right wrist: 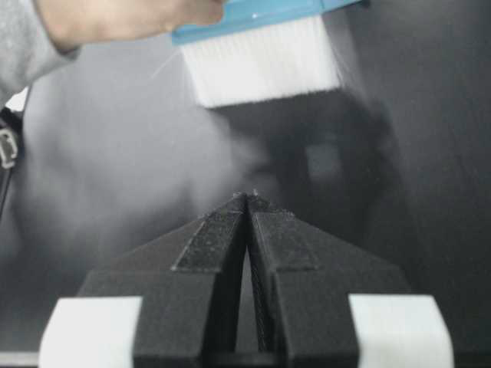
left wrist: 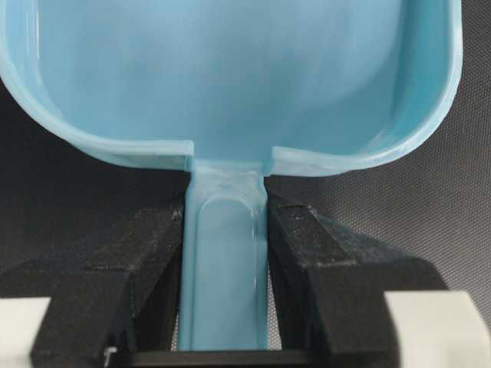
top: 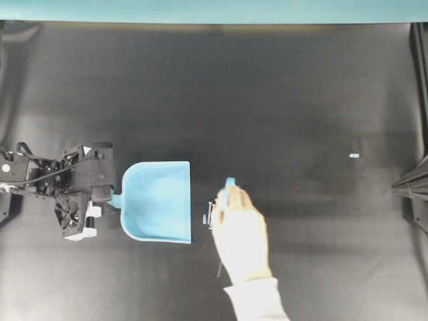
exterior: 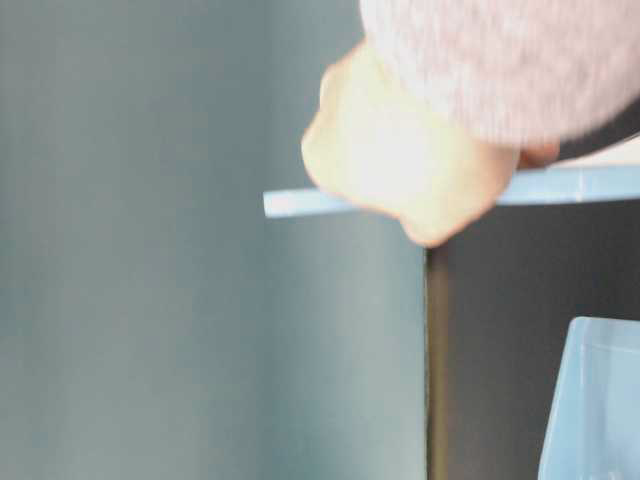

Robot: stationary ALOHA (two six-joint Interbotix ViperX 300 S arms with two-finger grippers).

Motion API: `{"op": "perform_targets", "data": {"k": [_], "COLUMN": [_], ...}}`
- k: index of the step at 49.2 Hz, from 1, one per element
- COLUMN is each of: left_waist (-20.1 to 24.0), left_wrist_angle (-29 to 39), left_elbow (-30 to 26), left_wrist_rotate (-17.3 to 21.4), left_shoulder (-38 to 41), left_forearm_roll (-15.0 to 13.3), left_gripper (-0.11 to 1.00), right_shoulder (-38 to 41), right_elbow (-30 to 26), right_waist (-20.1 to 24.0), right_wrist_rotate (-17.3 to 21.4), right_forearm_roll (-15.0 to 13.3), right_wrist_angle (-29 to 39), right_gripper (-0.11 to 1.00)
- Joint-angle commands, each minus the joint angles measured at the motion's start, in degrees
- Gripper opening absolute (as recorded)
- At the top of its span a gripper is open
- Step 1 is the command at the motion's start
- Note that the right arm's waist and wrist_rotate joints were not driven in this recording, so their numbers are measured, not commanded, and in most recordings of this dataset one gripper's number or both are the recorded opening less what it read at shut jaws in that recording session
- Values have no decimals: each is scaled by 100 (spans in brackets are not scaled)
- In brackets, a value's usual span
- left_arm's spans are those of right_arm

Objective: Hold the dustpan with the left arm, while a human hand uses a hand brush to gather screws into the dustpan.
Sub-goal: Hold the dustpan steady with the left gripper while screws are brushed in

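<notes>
Black tabletop (top: 281, 100) overhead; left wrist view: tool (left wrist: 227, 253) clamping dustpan (left wrist: 230, 77) handle.

The light blue dustpan (top: 157, 200) lies flat on the black table (top: 267, 93), its open edge facing right and its short handle pointing left into the left gripper (top: 110, 198) of the black left arm (top: 53, 180), which reaches in from the left edge. Just to the right of the open edge, a few small screws (top: 207, 217) lie on the table beside a hand (top: 241, 234) in a pale sleeve, which comes up from the bottom edge and holds a brush (top: 229, 187), mostly hidden under it. A tiny pale blue speck (top: 354, 156) sits well apart on the right, near dark arm parts (top: 411, 184) at the right edge.
</notes>
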Motion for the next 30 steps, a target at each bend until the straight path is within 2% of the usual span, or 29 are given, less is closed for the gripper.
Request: {"op": "perform_targets", "data": {"k": [1,12,24,30], "left_waist": [-35,-79,-26,44], "left_wrist_angle": [70,668,668,624], "left_elbow": [-132,-360,-369,-352], "left_wrist_rotate": [9,26,352,378], "left_shoulder": [-9,-9,97,211], "left_forearm_roll": [18,18,26,26], "left_gripper": [30,30,30,30], "right_shoulder": [35,35,35,35], "right_elbow": [-35,-26,-35,-26], "right_waist": [0,0,0,0], "right_wrist_rotate": [0,0,0,0], "right_forearm_roll": [-18,-18,-18,-18], "right_wrist_angle": [-26,-26,-26,-26], "right_gripper": [0,0,0,0]}}
